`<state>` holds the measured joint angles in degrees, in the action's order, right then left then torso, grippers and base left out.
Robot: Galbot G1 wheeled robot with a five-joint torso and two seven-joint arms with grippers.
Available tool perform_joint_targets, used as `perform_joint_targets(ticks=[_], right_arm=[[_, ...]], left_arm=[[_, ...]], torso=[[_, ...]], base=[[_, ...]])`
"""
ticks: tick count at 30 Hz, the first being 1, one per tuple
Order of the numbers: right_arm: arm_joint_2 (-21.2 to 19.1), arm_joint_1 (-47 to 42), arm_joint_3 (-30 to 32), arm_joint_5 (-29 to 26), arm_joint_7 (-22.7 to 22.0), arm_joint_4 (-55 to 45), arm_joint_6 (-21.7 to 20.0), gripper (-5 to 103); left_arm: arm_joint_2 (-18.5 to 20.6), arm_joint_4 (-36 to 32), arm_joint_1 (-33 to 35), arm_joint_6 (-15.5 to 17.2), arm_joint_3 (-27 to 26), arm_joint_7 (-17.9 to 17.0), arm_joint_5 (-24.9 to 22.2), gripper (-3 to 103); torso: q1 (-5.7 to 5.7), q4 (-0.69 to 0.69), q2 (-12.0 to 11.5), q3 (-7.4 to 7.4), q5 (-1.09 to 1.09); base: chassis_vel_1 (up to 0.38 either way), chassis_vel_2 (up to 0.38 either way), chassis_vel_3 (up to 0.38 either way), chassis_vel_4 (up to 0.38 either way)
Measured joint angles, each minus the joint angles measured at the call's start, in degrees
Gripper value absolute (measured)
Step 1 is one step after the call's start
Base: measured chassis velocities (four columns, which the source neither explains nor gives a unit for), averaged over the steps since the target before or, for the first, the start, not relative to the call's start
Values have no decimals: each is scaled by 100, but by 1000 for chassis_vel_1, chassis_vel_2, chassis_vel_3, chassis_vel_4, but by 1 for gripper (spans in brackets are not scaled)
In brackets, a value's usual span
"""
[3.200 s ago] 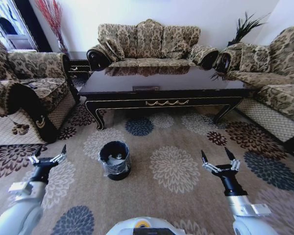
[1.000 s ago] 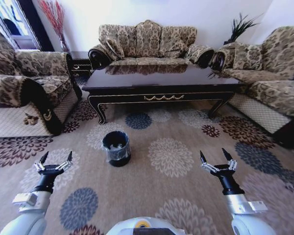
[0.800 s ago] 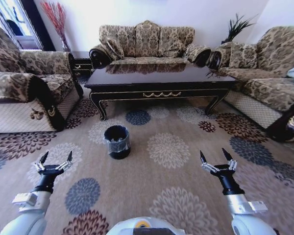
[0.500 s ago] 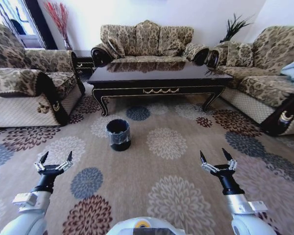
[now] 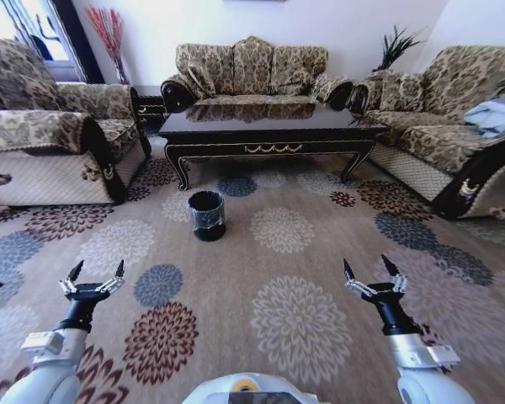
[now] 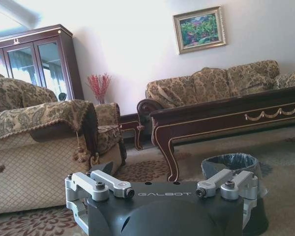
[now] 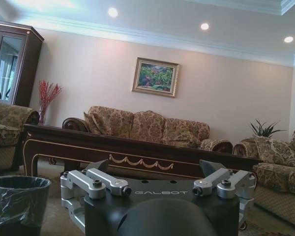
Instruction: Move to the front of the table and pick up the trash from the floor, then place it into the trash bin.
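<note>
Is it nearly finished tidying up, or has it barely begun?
Judging by this moment, nearly finished. No litter shows on the carpet in front of the table, and the trash bin stands on the floor before it, though its contents cannot be made out. Nothing is in hand: the left gripper and right gripper both hang open and empty, well short of the bin.
</note>
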<state>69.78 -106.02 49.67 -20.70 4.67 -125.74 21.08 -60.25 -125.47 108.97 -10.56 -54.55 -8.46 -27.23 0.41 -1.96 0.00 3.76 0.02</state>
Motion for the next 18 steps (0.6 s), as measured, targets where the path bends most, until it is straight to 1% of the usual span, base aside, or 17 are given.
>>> perform_joint_targets(ticks=[3, 5, 6, 7, 11, 18], right_arm=[[0, 0, 0, 0, 0, 0, 0, 100], [0, 0, 0, 0, 0, 0, 0, 100], [0, 0, 0, 0, 0, 0, 0, 100], [0, 0, 0, 0, 0, 0, 0, 100], [0, 0, 0, 0, 0, 0, 0, 100], [0, 0, 0, 0, 0, 0, 0, 100]], left_arm=[[0, 0, 0, 0, 0, 0, 0, 100], [0, 0, 0, 0, 0, 0, 0, 100], [0, 0, 0, 0, 0, 0, 0, 100], [0, 0, 0, 0, 0, 0, 0, 100], [0, 0, -1, -1, 0, 0, 0, 100], [0, 0, 0, -1, 0, 0, 0, 100]], torso=[[0, 3, 0, 0, -3], [0, 2, 0, 0, 0], [0, -1, 0, 0, -3], [0, 0, 0, 0, 0], [0, 2, 0, 0, -2], [0, 1, 0, 0, -2]], base=[[228, -240, -206, 248], [233, -224, -227, 226], [216, -215, -241, 181], [228, -221, -231, 220], [216, -212, -221, 219], [194, -187, -185, 189]])
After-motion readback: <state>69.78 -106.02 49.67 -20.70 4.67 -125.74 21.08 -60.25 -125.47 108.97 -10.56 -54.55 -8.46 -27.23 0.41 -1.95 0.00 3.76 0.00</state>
